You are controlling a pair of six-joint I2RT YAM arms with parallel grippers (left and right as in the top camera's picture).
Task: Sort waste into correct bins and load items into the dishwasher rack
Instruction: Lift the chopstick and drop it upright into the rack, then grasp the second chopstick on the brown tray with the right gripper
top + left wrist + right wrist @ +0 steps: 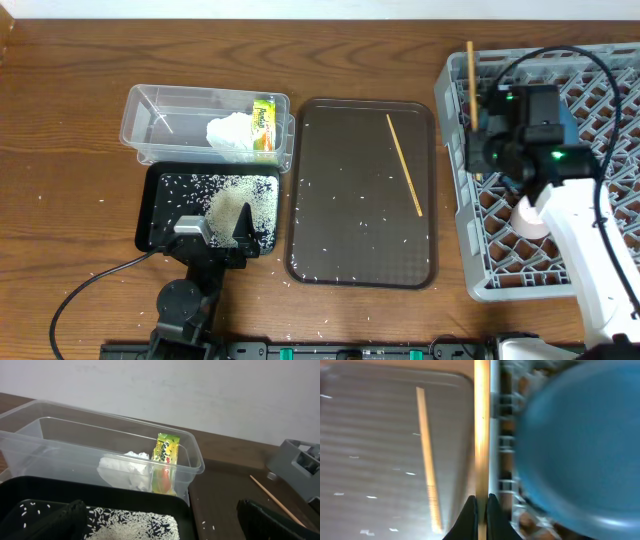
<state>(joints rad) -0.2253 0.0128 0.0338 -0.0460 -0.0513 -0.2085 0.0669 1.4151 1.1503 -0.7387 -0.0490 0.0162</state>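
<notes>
Chopstick no. 1 (481,425): pinched partway along in R gripper (481,505), jaws shut tight on it. Stick runs lengthwise along tray-side wall of rack (452,100), at the rim. Chopstick no. 2 (404,163): flat on brown tray (330,200), long axis roughly parallel to no. 1; R arm much nearer. L gripper (215,235): wide open, empty, over black tray (155,195).

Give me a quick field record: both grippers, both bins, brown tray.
left gripper: open, above black tray
right gripper: shut on held chopstick at rack left edge
clear tub: tissue, wrapper
black tray: rice pile
brown tray: loose chopstick, stray rice
</notes>
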